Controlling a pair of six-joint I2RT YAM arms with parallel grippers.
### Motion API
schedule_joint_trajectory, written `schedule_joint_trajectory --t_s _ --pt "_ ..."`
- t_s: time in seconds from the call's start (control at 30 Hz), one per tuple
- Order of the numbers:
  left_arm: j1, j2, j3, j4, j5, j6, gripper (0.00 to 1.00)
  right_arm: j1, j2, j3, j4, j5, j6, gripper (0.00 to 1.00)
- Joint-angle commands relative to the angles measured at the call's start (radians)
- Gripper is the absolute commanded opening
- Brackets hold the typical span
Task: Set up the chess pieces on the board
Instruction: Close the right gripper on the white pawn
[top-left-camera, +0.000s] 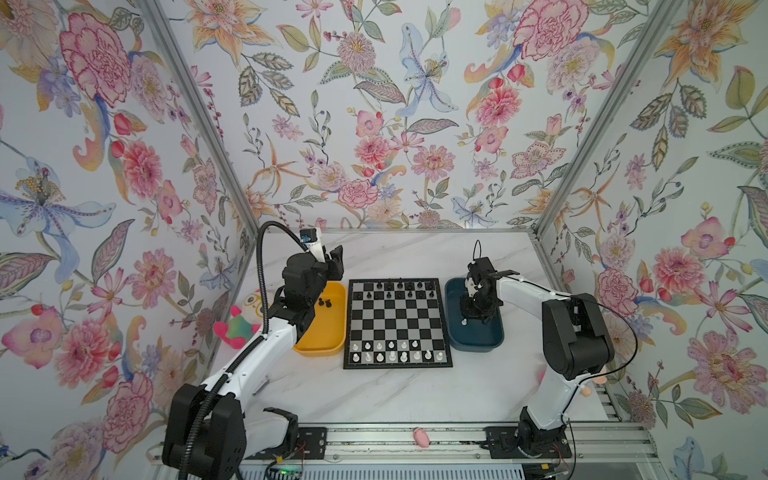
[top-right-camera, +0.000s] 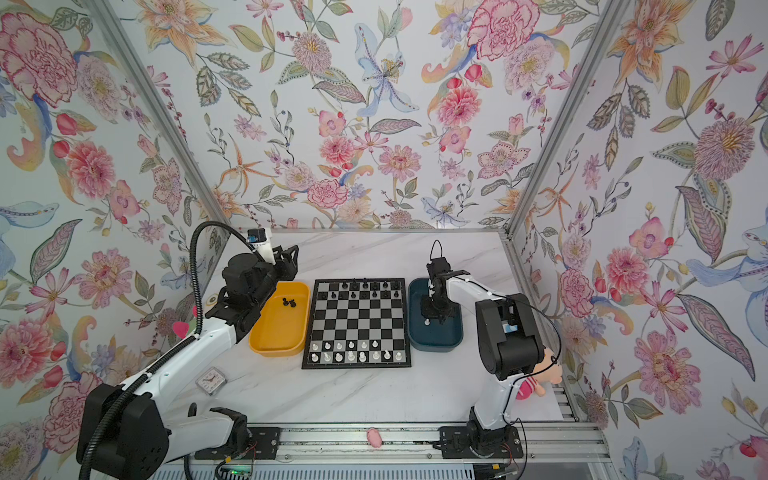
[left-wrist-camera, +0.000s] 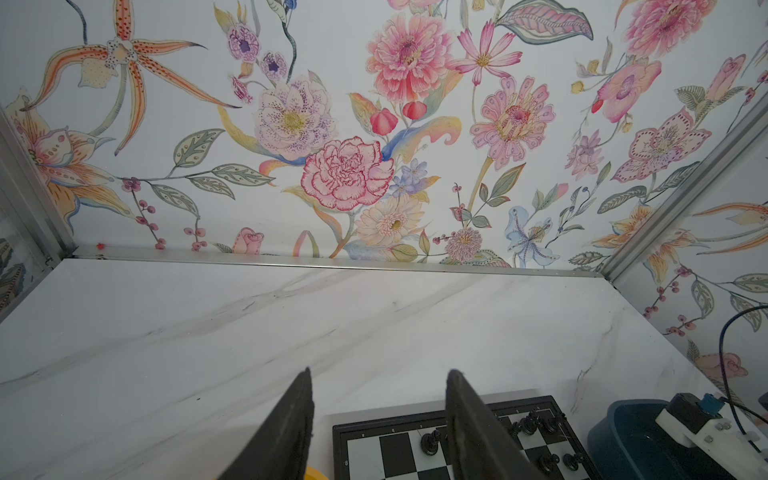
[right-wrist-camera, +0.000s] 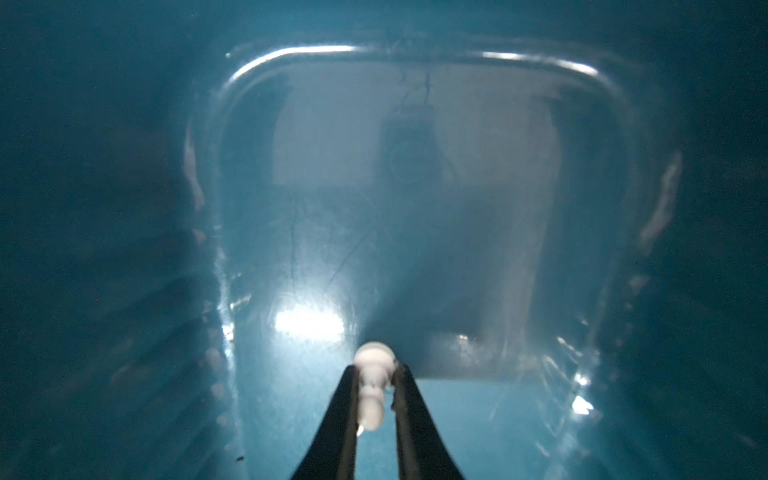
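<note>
1. Your board (top-left-camera: 397, 324) lies mid-table, with black chessmen (top-left-camera: 389, 285) along its 12 o'clock edge and white chessmen (top-left-camera: 392, 356) along its 6 o'clock edge.
2. Your right gripper (right-wrist-camera: 376, 368) has its fingers around a white pawn (right-wrist-camera: 371, 386), not yet closed, inside the dark blue tray (top-left-camera: 473, 345), at the board's 3 o'clock. Your left gripper (left-wrist-camera: 378, 374) hangs half-spread and empty.
3. The yellow tray (top-left-camera: 320, 332), at the board's 9 o'clock, holds a few black pieces (top-left-camera: 325, 302).

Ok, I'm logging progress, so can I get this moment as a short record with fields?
board: white pieces on near rows, black pieces on far rows, gaps in both
yellow tray: a few loose black pieces
blue tray: white pawn inside
right claw: part open around the white pawn
left claw: open, empty, above the table
</note>
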Motion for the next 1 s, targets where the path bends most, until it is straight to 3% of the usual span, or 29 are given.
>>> schedule_joint_trajectory --t_s 0.0,0.53,0.97 --pt "0.011 0.003 -0.006 0.022 0.011 -0.016 0.53 -0.004 -0.027 0.023 -0.015 0.003 0.009 0.20" --pt "0.012 0.012 -0.003 0.025 0.016 -0.018 0.53 -0.004 -0.041 0.027 -0.022 0.005 0.009 0.19" --pt "0.012 0.012 -0.005 0.027 0.017 -0.021 0.53 -0.004 -0.040 0.032 -0.023 0.002 0.007 0.10"
